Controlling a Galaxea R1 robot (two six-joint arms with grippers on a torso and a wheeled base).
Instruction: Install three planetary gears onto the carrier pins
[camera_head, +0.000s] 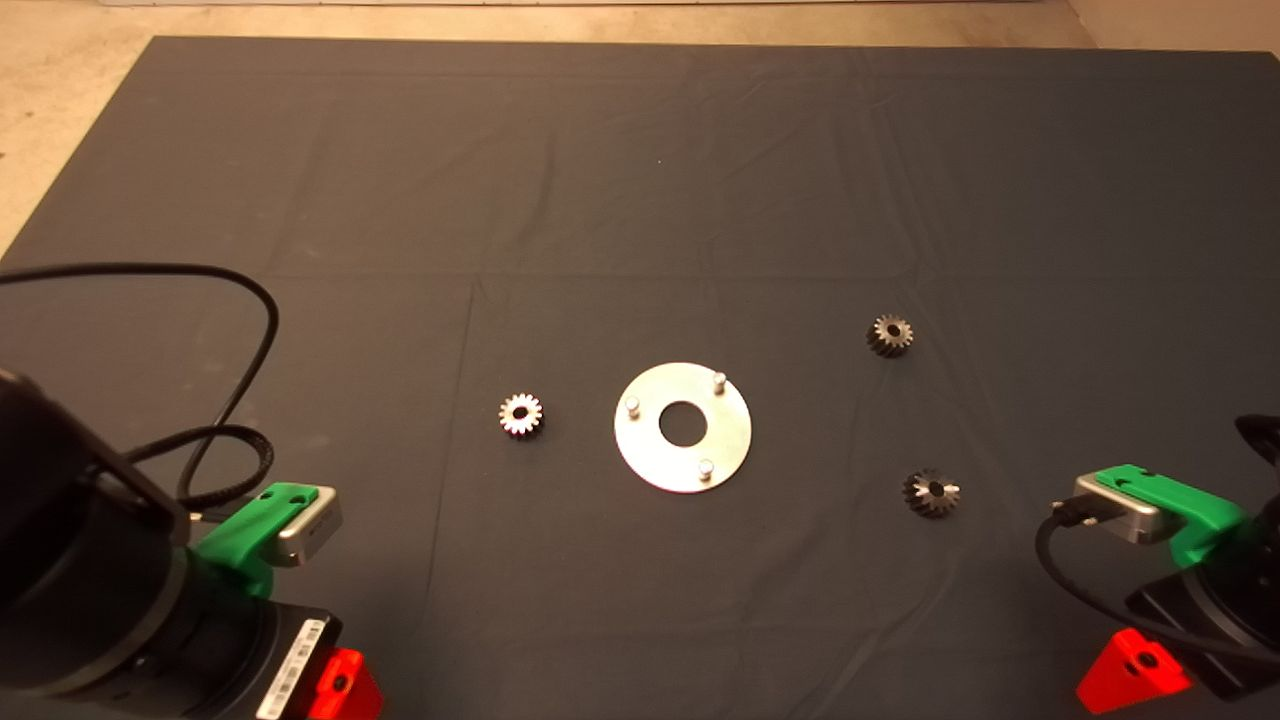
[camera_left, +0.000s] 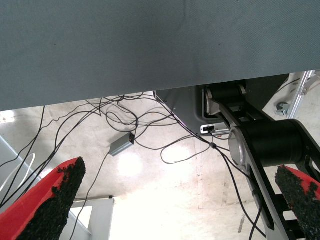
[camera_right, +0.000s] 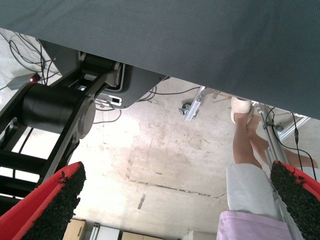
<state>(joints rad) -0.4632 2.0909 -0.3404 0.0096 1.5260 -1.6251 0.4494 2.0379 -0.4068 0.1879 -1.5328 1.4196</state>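
Both grippers, left gripper (camera_left: 170, 200) and right gripper (camera_right: 175, 200), spread wide, waiting | planetary gears (camera_head: 521, 414) off carrier pins (camera_head: 632, 405) | next: grab one gear.

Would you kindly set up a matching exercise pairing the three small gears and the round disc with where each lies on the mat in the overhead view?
Things:
1. light silvery gear
2. dark gear
3. dark gear with pale streaks
4. disc with pins

Places:
A. centre of the mat
B. right of the disc, nearer side
C. left of the disc
D. right of the disc, farther side

Pairs: 1-C, 2-D, 3-B, 4-A
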